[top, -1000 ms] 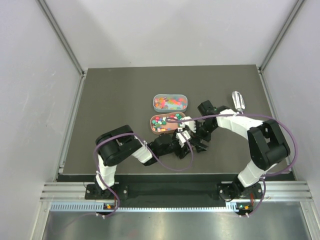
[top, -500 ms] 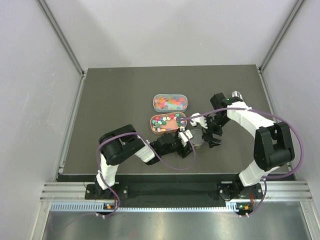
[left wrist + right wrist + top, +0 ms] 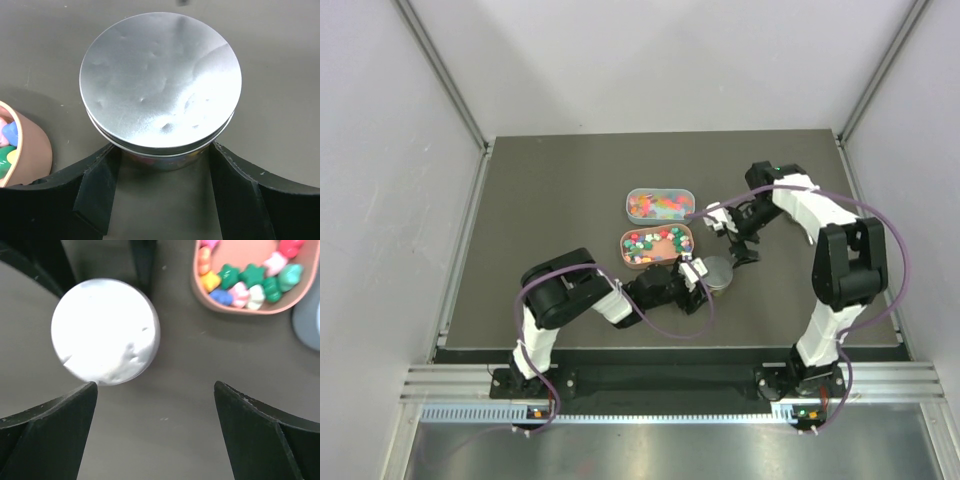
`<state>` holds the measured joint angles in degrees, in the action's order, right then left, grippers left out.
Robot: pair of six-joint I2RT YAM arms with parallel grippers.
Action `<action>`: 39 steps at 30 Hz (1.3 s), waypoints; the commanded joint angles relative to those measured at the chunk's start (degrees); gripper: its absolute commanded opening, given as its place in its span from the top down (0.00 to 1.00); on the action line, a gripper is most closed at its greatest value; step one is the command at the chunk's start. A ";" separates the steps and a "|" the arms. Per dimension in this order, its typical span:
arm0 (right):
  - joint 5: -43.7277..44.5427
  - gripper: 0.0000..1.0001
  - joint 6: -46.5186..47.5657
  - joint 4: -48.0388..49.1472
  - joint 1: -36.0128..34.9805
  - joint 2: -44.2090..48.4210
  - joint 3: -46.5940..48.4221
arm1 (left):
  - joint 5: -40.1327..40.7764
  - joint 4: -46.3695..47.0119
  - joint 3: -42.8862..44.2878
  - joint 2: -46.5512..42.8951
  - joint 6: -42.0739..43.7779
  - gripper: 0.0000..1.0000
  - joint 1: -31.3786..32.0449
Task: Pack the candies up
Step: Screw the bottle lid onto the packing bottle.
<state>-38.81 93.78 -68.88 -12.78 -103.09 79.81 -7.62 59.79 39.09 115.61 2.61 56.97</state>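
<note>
The left end effector [image 3: 163,150] clamps the lidded jar [image 3: 160,80]; the right end effector [image 3: 155,387] hangs wide apart above the tabletop [image 3: 165,440], near the candies [image 3: 250,282]

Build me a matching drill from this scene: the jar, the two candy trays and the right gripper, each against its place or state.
Column one
1. jar
2. brown tray
3. blue-grey tray
4. right gripper

Column two
A. open, holding nothing
B. farthest of the four from the arm bases
C. silver lid on, left gripper closed around it
D. beside the jar, nearer the bases than the other tray

Pairs: 1-C, 2-D, 3-B, 4-A
</note>
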 commanded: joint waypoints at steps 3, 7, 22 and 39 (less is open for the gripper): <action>-6.02 0.00 5.87 -5.03 -0.32 -2.99 4.04 | 2.70 -19.27 -2.44 5.32 1.61 0.29 -0.37; -6.02 0.00 10.54 -11.07 -1.11 -4.40 4.21 | 2.78 -19.45 -2.53 5.15 1.61 0.29 -0.46; -4.08 0.00 17.05 -15.40 -4.10 -3.88 2.28 | 2.34 -19.62 -2.44 4.98 1.17 0.29 -0.63; 0.05 0.00 16.88 -15.23 -4.54 -0.71 -1.24 | 1.90 -19.54 -2.44 4.97 0.99 0.29 -0.55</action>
<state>-38.09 109.21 -76.51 -16.78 -106.15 78.30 -7.66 59.75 39.40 115.79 2.50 56.93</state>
